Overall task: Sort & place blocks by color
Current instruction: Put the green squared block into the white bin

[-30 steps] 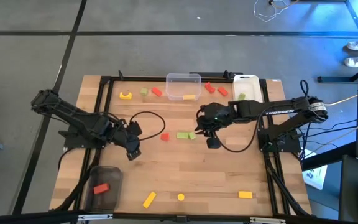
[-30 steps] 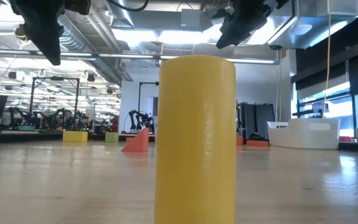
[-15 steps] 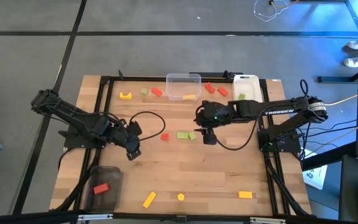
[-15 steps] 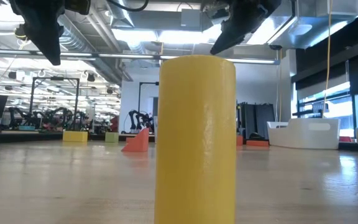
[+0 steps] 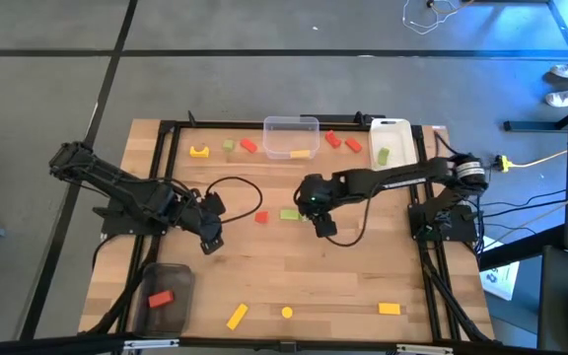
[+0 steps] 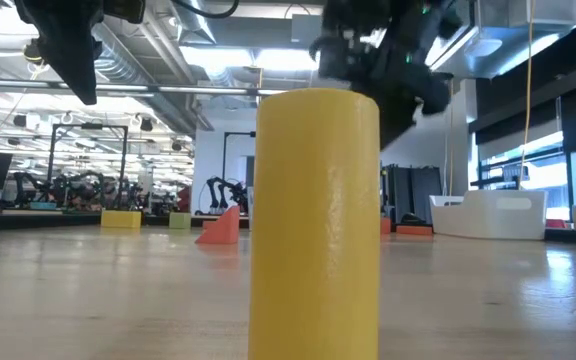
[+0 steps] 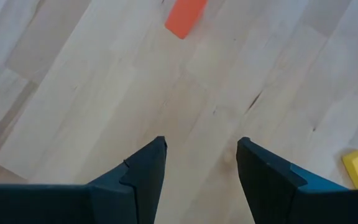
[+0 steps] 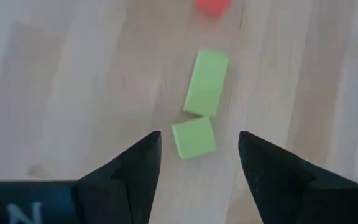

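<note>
My right gripper (image 5: 317, 220) (image 8: 199, 134) hangs open over the middle of the table. A light green cube (image 8: 193, 138) lies on the wood below, seen between its fingers. A green bar (image 5: 289, 213) (image 8: 206, 83) lies just beyond the cube, and a red block (image 5: 261, 217) farther left. My left gripper (image 5: 210, 242) (image 7: 201, 142) waits open over bare wood at centre left. More red, yellow and green blocks lie along the far edge and the near edge. In the low view a yellow cylinder (image 6: 315, 220) stands close to the camera.
At the far edge stand a clear container (image 5: 291, 136) holding a yellow block and a white container (image 5: 390, 138) holding a green block (image 5: 383, 155). A dark container (image 5: 164, 294) at the near left holds a red block. A black cable (image 5: 240, 187) loops across the middle.
My right gripper has come down and turned, staying over about the same spot by the green blocks.
</note>
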### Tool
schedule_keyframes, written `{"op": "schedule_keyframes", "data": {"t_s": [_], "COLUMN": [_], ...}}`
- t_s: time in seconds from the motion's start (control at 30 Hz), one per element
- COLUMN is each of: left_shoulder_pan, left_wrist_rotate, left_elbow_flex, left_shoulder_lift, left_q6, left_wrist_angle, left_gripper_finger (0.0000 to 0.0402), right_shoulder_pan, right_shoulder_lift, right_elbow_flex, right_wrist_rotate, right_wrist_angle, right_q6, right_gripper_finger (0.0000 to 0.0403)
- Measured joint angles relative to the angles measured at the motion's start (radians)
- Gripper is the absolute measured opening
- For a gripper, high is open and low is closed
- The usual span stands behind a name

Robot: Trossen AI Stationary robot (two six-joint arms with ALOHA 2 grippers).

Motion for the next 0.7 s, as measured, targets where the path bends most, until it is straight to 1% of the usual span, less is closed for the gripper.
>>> {"op": "schedule_keyframes", "data": {"t_s": [0.23, 0.3, 0.4, 0.7], "left_shoulder_pan": [0.0, 0.0, 0.0, 0.0], "left_wrist_rotate": [0.001, 0.001, 0.001, 0.001], "left_elbow_flex": [0.0, 0.0, 0.0, 0.0], "left_shoulder_lift": [0.0, 0.0, 0.0, 0.0], "left_q6": [-0.001, -0.001, -0.001, -0.001], "left_wrist_angle": [0.0, 0.0, 0.0, 0.0], "left_gripper_finger": [0.0186, 0.0186, 0.0186, 0.0186], "right_shoulder_pan": [-0.034, -0.046, -0.061, -0.082], "right_shoulder_lift": [0.083, 0.093, 0.1, 0.127], "right_elbow_flex": [0.0, 0.0, 0.0, 0.001], "right_wrist_rotate": [-0.002, -0.035, -0.13, -0.157], "right_wrist_angle": [0.014, 0.019, 0.029, 0.042], "right_q6": [-0.028, -0.041, -0.06, -0.069], "right_gripper_finger": [0.0214, 0.0214, 0.0214, 0.0214]}}
